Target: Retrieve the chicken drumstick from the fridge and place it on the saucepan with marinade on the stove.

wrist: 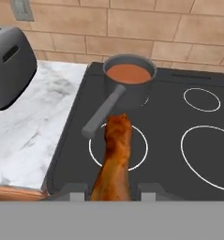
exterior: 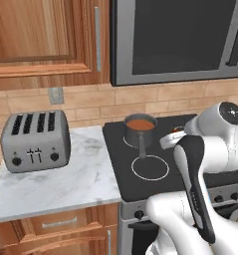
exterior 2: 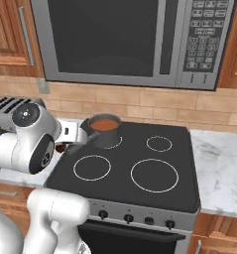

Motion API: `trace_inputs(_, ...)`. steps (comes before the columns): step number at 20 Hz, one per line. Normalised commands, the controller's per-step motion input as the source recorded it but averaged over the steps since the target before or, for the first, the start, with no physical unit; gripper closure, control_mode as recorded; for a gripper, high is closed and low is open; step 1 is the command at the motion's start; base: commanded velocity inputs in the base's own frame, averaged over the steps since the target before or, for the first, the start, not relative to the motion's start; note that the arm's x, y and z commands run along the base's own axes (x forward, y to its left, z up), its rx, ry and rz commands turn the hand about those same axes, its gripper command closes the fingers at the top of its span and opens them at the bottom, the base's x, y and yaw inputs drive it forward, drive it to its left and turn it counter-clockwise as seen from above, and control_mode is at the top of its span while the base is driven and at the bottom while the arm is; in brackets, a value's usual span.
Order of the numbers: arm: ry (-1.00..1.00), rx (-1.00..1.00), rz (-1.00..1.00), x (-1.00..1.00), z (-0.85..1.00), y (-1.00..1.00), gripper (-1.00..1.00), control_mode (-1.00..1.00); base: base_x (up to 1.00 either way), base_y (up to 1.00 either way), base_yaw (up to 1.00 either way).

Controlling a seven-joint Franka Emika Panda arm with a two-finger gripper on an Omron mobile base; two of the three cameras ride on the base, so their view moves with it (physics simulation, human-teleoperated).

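My gripper [wrist: 112,191] is shut on the chicken drumstick [wrist: 117,150], a reddish-brown piece that sticks out ahead of the fingertips, over the front-left burner ring of the stove [wrist: 169,122]. Just beyond it the saucepan [wrist: 130,79] stands on the back-left burner. It is filled with orange-brown marinade [wrist: 129,73], and its long handle [wrist: 103,114] points toward me. From the left base view the saucepan [exterior: 140,131] is left of my hand, where a bit of the drumstick [exterior: 176,130] peeks out. The right base view has the saucepan [exterior 2: 104,130] beside my wrist. The fridge is out of view.
A grey toaster [exterior: 36,140] sits on the marble counter [exterior: 75,174] left of the stove. A microwave [exterior 2: 130,39] hangs above the cooktop, with wooden cabinets [exterior: 46,35] beside it. More marble counter [exterior 2: 219,163] lies to the right. Black knobs [exterior 2: 130,217] line the stove front.
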Motion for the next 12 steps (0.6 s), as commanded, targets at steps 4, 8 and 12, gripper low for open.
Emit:
trace_inputs(4, 0.0, 0.0, 0.0, 0.0, 0.0, 0.0, 1.0, 1.0, 0.0, -0.61, -0.21)
trace_inputs(8, 0.0, 0.0, 0.0, 0.0, 0.0, 0.0, 1.0, 1.0, 0.03, 0.0, 0.0)
trace_inputs(12, 0.0, 0.0, 0.0, 0.0, 0.0, 0.0, 1.0, 1.0, 0.54, 0.0, 0.0)
